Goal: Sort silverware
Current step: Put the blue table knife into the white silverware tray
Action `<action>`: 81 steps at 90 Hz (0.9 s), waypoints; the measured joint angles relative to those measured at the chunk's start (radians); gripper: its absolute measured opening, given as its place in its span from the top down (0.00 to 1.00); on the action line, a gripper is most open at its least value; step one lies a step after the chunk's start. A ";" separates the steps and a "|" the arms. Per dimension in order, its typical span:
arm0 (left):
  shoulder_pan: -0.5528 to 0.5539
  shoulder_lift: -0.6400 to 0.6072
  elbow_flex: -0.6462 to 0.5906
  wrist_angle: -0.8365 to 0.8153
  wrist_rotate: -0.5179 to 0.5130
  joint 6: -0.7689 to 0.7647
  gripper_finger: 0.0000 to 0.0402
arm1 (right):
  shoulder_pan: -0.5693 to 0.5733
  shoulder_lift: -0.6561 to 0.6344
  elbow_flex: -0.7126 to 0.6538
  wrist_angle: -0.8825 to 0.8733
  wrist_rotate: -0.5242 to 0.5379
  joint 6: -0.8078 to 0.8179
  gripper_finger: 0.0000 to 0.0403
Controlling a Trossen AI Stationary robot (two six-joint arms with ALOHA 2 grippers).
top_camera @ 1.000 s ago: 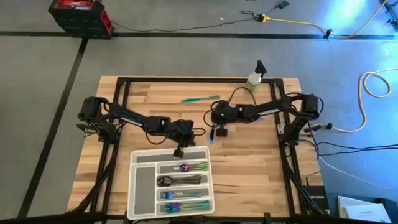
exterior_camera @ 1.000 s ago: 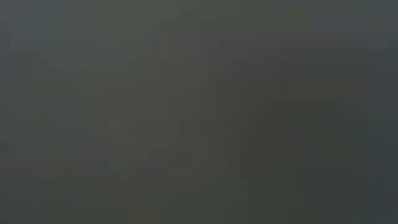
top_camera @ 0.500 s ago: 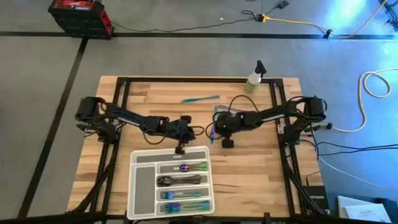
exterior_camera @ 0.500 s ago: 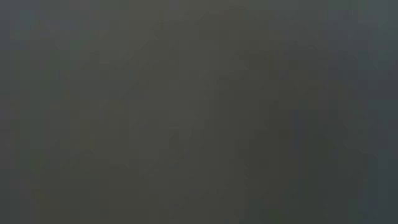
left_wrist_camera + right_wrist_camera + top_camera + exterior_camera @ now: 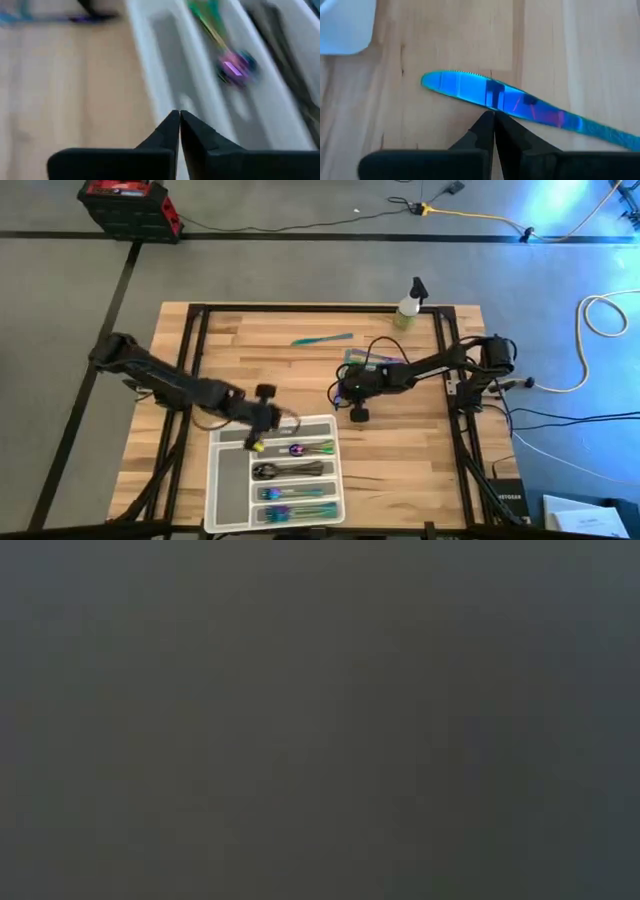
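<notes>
Left gripper [image 5: 257, 444] over white tray [image 5: 226, 480], near its top-left corner, fingers [image 5: 170, 131] pressed closed, empty. Tray slots hold sorted silverware [image 5: 295, 471], iridescent and dark. One teal piece [image 5: 322, 338] lies alone on table [image 5: 400, 440] toward far edge. Right gripper [image 5: 356, 414] mid-table, fingers [image 5: 487, 127] closed, empty, just above blue iridescent knife [image 5: 510, 101] lying flat on wood. Spray bottle [image 5: 410, 303] at far edge.
</notes>
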 joint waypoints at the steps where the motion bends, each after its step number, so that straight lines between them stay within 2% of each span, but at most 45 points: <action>1: -0.009 -0.002 0.000 -0.014 0.001 -0.012 1.00 | 0.000 0.000 0.001 0.003 0.000 -0.004 1.00; 19: -0.135 -0.017 0.000 -0.196 0.045 -0.274 1.00 | -0.003 0.008 0.023 0.045 -0.003 -0.049 1.00; 38: -0.208 -0.017 0.000 -0.314 0.163 -0.434 1.00 | -0.003 0.008 0.026 0.044 -0.001 -0.066 1.00; 49: -0.229 -0.022 0.000 -0.355 0.213 -0.476 1.00 | -0.003 0.007 0.026 0.043 0.001 -0.067 1.00; 64: -0.239 -0.019 -0.001 -0.313 0.316 -0.483 1.00 | -0.003 0.006 0.026 0.042 0.004 -0.067 1.00; 74: -0.226 0.005 -0.002 -0.315 0.284 -0.479 1.00 | -0.003 0.006 0.026 0.042 0.013 -0.067 1.00; 81: -0.210 0.022 -0.027 -0.281 0.302 -0.484 1.00 | -0.003 0.006 0.026 0.041 0.031 -0.067 1.00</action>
